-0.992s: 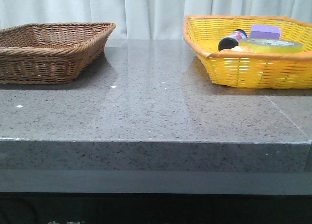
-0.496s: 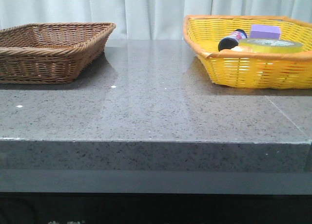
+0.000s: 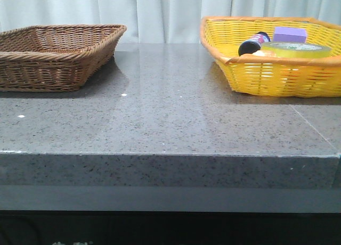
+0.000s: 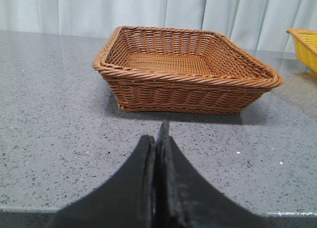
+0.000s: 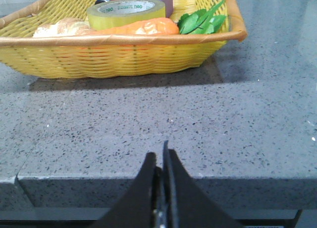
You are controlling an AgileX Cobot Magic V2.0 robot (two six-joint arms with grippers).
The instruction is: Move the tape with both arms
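The tape (image 3: 296, 49), a wide yellowish roll with a white core and green print, lies flat in the yellow basket (image 3: 277, 77) at the back right. It also shows in the right wrist view (image 5: 126, 12). My left gripper (image 4: 156, 139) is shut and empty, low over the grey counter in front of the brown basket (image 4: 183, 69). My right gripper (image 5: 159, 156) is shut and empty, at the counter's front edge, well short of the yellow basket (image 5: 119, 54). Neither arm shows in the front view.
The yellow basket also holds a purple block (image 3: 290, 34), a dark bottle (image 3: 252, 44), a carrot with green leaves (image 5: 148, 27) and a bread-like piece (image 5: 62, 27). The brown wicker basket (image 3: 53, 56) stands at the back left. Grey stone counter (image 3: 170, 117) lies between.
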